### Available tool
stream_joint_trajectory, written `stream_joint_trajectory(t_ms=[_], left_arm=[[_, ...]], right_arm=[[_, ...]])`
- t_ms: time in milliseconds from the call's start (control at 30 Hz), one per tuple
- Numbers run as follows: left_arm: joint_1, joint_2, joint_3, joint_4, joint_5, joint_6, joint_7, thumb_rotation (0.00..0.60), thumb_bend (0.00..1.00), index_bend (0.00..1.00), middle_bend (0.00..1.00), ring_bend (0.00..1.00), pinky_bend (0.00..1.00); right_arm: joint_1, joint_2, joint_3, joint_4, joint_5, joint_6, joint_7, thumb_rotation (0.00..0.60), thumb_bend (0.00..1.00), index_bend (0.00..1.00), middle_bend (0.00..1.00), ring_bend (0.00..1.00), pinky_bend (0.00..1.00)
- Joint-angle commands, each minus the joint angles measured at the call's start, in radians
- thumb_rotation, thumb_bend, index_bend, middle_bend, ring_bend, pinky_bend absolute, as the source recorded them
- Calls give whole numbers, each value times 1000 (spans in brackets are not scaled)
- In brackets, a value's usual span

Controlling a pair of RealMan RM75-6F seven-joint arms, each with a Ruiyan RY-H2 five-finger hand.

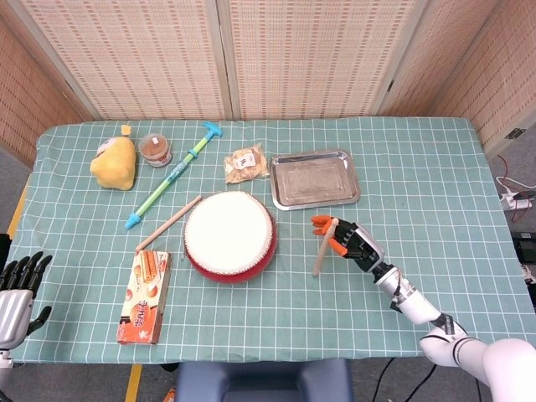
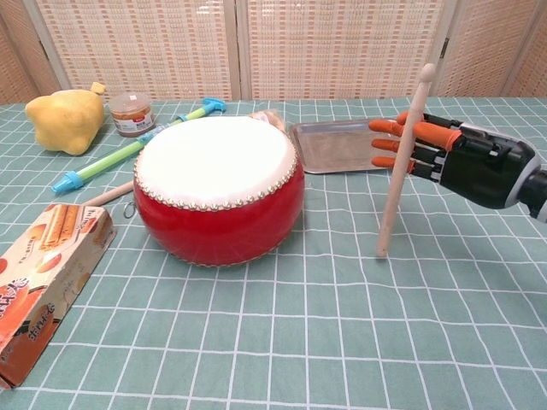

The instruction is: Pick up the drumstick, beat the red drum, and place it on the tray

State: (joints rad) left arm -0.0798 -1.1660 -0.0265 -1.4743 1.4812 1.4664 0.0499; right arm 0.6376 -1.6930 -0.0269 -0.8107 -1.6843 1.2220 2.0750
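Note:
The red drum (image 1: 229, 235) with its white skin (image 2: 212, 159) stands mid-table. To its right, my right hand (image 1: 350, 240) holds a wooden drumstick (image 1: 322, 249) in its orange-tipped fingers (image 2: 395, 143). The stick (image 2: 400, 168) is almost upright, its lower end close to the cloth a short way from the drum's right side. The steel tray (image 1: 315, 178) lies empty behind the hand, also seen in the chest view (image 2: 342, 147). My left hand (image 1: 18, 287) is at the table's near left edge with fingers spread, holding nothing.
A second drumstick (image 1: 168, 224) lies left of the drum. A snack box (image 1: 144, 296) sits front left. At the back are a yellow plush (image 1: 115, 163), a small jar (image 1: 156, 149), a green-blue toy pump (image 1: 173, 174) and a snack bag (image 1: 245, 163).

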Motion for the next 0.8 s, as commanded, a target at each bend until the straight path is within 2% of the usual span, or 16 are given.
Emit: stream_joint_trajectory(t_ms=[33, 133, 400, 800], left_arm=[[0, -1, 1, 1, 1, -1, 1, 600, 240, 0, 0, 0, 0], [-1, -2, 3, -1, 4, -2, 0, 600, 240, 0, 0, 0, 0], [-2, -2, 3, -5, 6, -3, 8, 600, 241, 0, 0, 0, 0], [-5, 2, 3, -14, 1, -9, 19, 600, 242, 0, 0, 0, 0]], right_arm=[[-2, -21, -20, 47, -12, 28, 40, 600, 537, 418, 228, 195, 228], [-8, -36, -33, 81, -16, 44, 58, 600, 547, 386, 234, 203, 239], [-16, -50, -52, 135, -11, 50, 85, 600, 547, 375, 248, 220, 270], [11, -94, -62, 185, -2, -2, 67, 600, 546, 383, 254, 223, 274]])
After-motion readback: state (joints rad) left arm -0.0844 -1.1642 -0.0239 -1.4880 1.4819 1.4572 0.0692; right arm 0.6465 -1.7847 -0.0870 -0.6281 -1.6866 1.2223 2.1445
